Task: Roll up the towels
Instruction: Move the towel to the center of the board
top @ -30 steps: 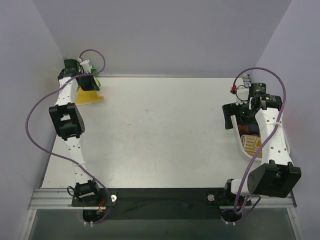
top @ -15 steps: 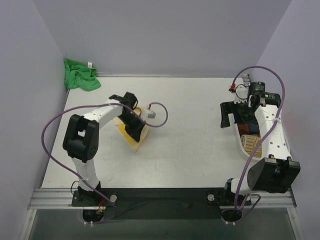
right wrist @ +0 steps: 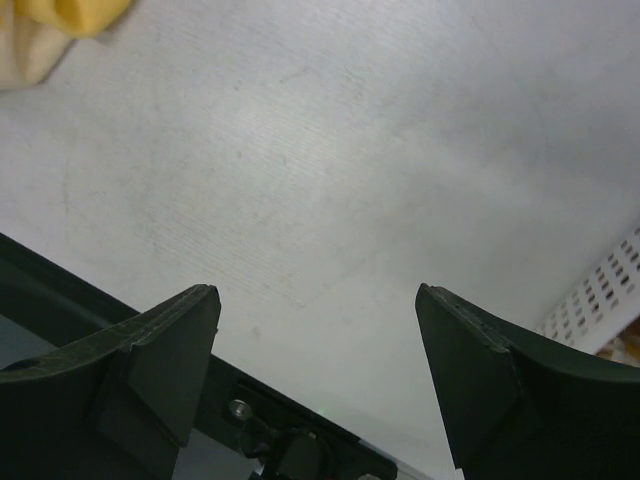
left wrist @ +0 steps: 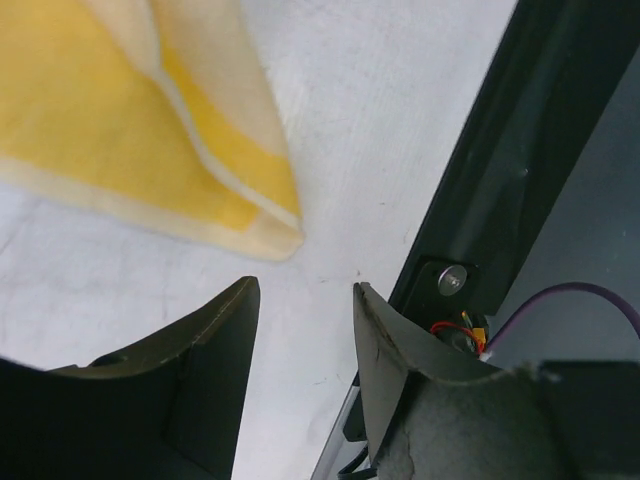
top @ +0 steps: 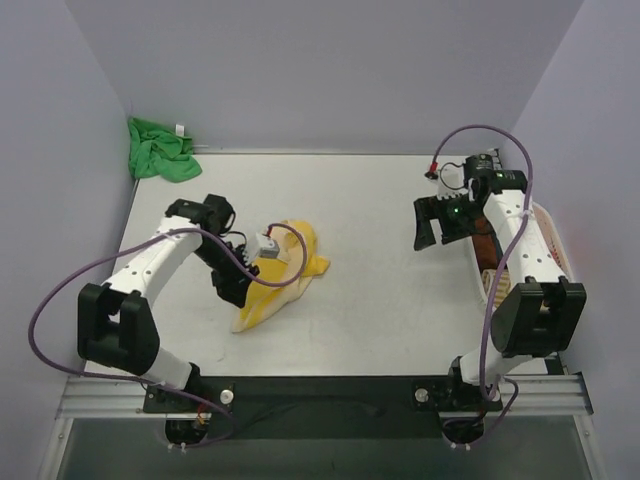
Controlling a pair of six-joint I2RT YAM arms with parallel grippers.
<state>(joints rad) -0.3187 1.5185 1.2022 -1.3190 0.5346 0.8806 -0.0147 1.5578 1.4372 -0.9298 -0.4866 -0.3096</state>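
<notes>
The pale yellow towel [top: 292, 268] lies crumpled on the table left of centre; in the left wrist view the yellow towel [left wrist: 120, 120] fills the upper left. My left gripper [top: 231, 293] hovers at its left edge, open, with nothing between the fingers [left wrist: 215, 330], and the left gripper [left wrist: 305, 286] points toward the table's near edge. The green towel [top: 160, 150] sits bunched in the far left corner. My right gripper [top: 430, 228] hangs open over bare table right of centre. In the right wrist view the right gripper [right wrist: 318, 290] holds nothing, and a corner of the yellow towel [right wrist: 50, 25] shows at top left.
A white slatted basket [top: 548, 238] stands at the right edge behind the right arm; the basket wall [right wrist: 605, 295] also shows in the right wrist view. The table's dark front rail [left wrist: 500, 180] lies just beyond the left gripper. Walls enclose the table on three sides.
The left arm carried the yellow towel from the far left corner to the table's middle, then opened and let it go. The right gripper moved left, away from the basket.
</notes>
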